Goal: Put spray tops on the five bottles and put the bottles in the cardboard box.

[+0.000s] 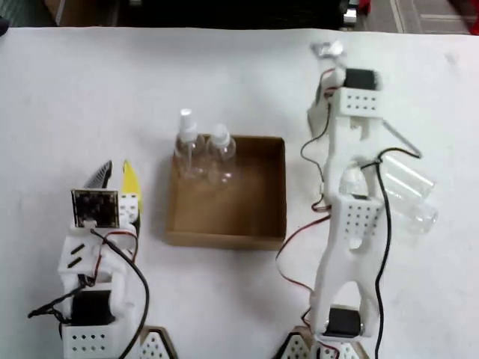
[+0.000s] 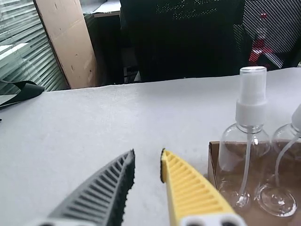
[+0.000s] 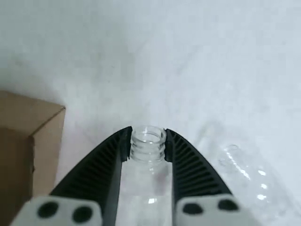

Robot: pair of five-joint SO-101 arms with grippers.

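Seemingly capping. Clamps an uncapped bottle (image 3: pixel 148 147) by its neck in the right end effector (image 3: pixel 147 134), right of the cardboard box (image 1: pixel 224 238), with the left end effector (image 2: pixel 147 160) slightly parted, empty. Next: fetch a spray top (image 1: pixel 327 51), thread it on.

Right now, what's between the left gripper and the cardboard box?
Only bare table between left gripper and cardboard box; the high view shows it, the left wrist view too.

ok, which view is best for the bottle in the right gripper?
Right wrist view: the bottle sits clamped between the right gripper's fingers, open threaded neck plain. In the high view the arm covers most of it; the left wrist view faces the capped bottles.
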